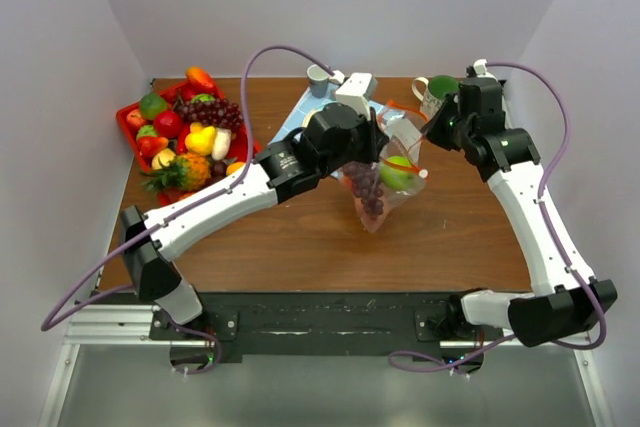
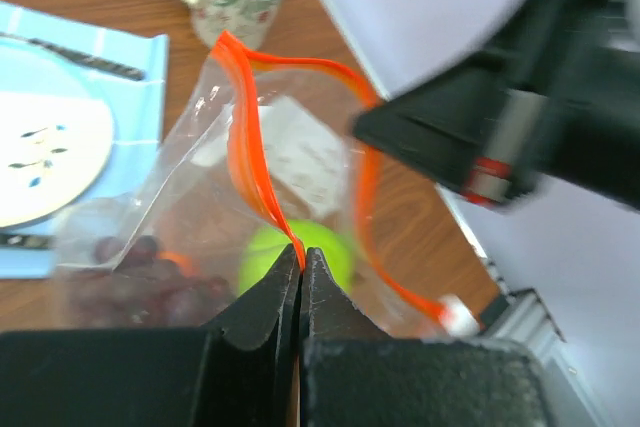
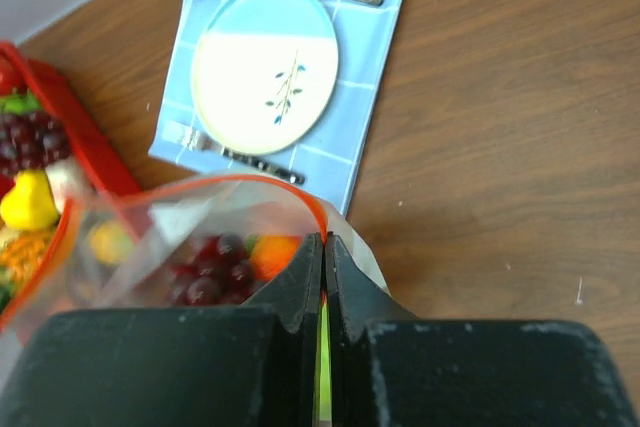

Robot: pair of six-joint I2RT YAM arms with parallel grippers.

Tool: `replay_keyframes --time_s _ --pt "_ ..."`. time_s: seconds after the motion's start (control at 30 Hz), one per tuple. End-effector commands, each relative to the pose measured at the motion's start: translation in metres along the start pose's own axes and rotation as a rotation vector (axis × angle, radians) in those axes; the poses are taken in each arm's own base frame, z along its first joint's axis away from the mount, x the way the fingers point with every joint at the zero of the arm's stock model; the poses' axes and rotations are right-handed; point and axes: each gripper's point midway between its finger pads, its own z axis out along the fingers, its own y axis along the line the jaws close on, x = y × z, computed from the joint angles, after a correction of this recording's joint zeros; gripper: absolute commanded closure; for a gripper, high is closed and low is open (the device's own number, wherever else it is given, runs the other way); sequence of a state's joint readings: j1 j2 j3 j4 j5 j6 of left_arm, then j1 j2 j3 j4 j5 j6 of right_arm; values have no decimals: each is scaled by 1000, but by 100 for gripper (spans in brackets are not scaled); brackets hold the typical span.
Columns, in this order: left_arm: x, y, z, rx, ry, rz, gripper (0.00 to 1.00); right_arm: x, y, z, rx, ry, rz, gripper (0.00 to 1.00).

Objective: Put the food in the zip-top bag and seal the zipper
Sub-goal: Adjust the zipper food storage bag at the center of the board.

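Sealing step, as judged: the zip-top bag (image 1: 385, 182), holding grapes (image 1: 368, 189) and a green apple (image 1: 398, 174), hung above the counter (image 1: 300, 242) mid-width, nearer its far edge, with the left gripper (image 2: 300, 257) and right gripper (image 3: 323, 242) each clamped on the zipper (image 2: 245, 147), whose gaping mouth next called for drawing taut and pressing closed.

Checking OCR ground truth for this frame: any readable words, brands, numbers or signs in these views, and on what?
No text can be read in any view.
On the white label of the zip-top bag: grey print, too blurred to read.
On the plate: a leaf sprig drawing, no words.
On the mug: pattern only, no words visible.
On the zipper: plain orange-red, no print.
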State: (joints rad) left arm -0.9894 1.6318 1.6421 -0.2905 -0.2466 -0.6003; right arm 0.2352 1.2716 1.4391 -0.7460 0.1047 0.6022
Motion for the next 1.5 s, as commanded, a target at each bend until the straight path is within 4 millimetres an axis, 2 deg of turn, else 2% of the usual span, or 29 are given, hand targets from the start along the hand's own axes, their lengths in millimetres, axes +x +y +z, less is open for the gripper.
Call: replay_keyframes --time_s 0.0,0.03,0.17,0.27,0.3,0.37,0.4,0.53,0.57,0.67,0.7,0.73,0.8,0.87,0.9,0.93,1.03,1.1,1.13,1.3,1.4,1.43,1.47 --pt "17 37 8 -82 27 5 100 -26 19 -32 -62 -57 -54 100" --pt "26 42 9 -88 37 2 100 -27 21 -34 -71 -55 -53 100" --pt "35 47 6 -90 57 -2 100 -28 28 -33 -99 -51 -39 100" --pt "54 48 10 -67 98 -10 100 -18 23 -17 -80 -20 -46 100" --pt "60 49 14 -68 117 -8 100 -3 18 -7 -75 19 -42 100" --pt "72 45 22 -46 146 -15 100 11 18 7 -87 50 -30 100" --pt "74 45 23 -41 147 -18 100 26 9 17 -67 86 -27 100" --pt "95 59 33 -58 194 -30 100 42 1 33 -46 119 -27 100" --pt "96 57 32 -43 192 -34 100 42 0 32 -43 124 -30 100" --pt "94 52 30 -8 172 -61 100 21 4 12 -43 66 -49 100" --pt "94 51 30 -3 172 -65 100 0 6 -1 -32 2 -69 100" --pt "90 47 30 8 163 -68 100 -1 0 -9 -3 10 -83 100" --pt "90 44 28 24 160 -81 100 -18 2 -27 -4 -41 -102 100" --pt "85 47 23 9 132 -94 100 -17 7 -35 -35 -40 -99 100" --pt "84 51 21 -6 121 -96 100 -8 11 -33 -68 -11 -88 100" --pt "87 60 16 -34 117 -98 100 -8 16 -36 -101 -20 -77 100" --pt "97 86 13 -99 117 -113 100 14 16 -18 -132 33 -53 100" --pt "108 94 14 -112 137 -113 100 32 11 -3 -127 83 -44 100" --pt "115 100 15 -119 138 -111 100 35 17 2 -161 93 -41 100" --pt "132 111 17 -106 142 -103 90 60 21 23 -215 155 -5 100" --pt "130 123 5 -158 130 -92 65 69 31 26 -267 179 17 100" --pt "114 124 -4 -174 85 -93 62 67 37 26 -290 169 21 100" --pt "109 128 -9 -189 70 -94 59 72 40 25 -301 179 25 100"
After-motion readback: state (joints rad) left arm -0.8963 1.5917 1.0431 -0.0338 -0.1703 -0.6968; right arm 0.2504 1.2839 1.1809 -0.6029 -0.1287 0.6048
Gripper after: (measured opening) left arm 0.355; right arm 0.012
